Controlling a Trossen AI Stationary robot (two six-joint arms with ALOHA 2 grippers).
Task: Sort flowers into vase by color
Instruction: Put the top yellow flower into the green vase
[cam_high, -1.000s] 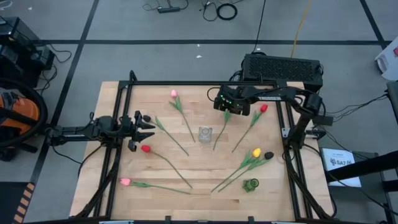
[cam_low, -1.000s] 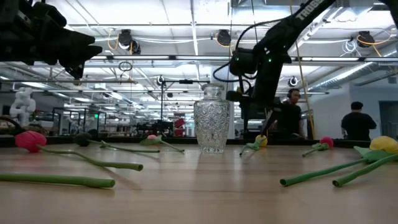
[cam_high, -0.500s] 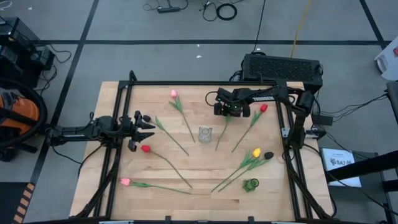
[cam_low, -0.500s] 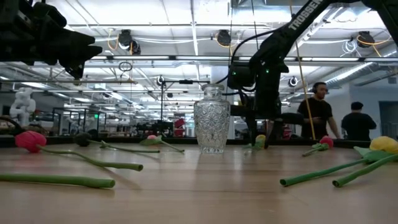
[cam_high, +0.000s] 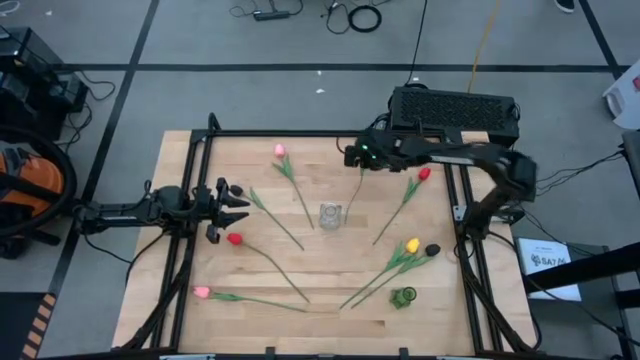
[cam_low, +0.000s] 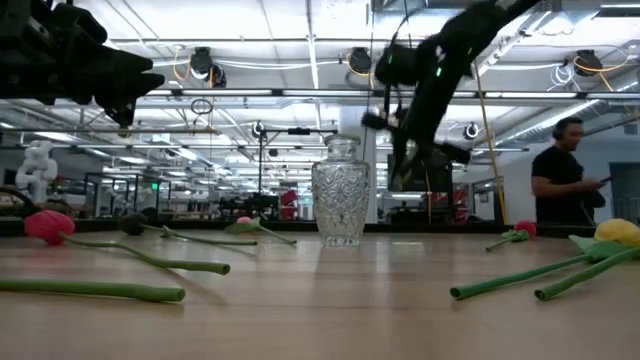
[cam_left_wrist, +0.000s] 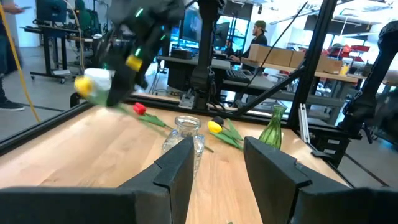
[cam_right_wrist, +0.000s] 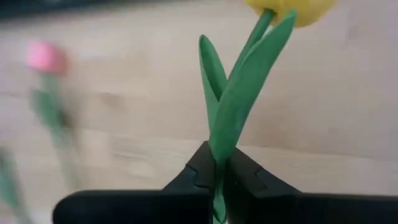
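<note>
Fingers (cam_right_wrist: 245, 177) of the right gripper (cam_right_wrist: 214, 180) pinched tight on a yellow tulip's (cam_right_wrist: 292, 9) green stem, lifted over the bench's (cam_high: 300, 285) far side beyond the glass vase (cam_high: 330, 216), left gripper (cam_high: 238, 206) part-open, holding nothing, near the black tulip (cam_high: 237, 189), other flowers scattered flat.

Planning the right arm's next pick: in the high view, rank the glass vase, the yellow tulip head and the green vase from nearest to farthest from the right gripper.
1. Glass vase, table middle.
2. Yellow tulip head, right side.
3. Green vase, front right.
Right gripper is at the back.
</note>
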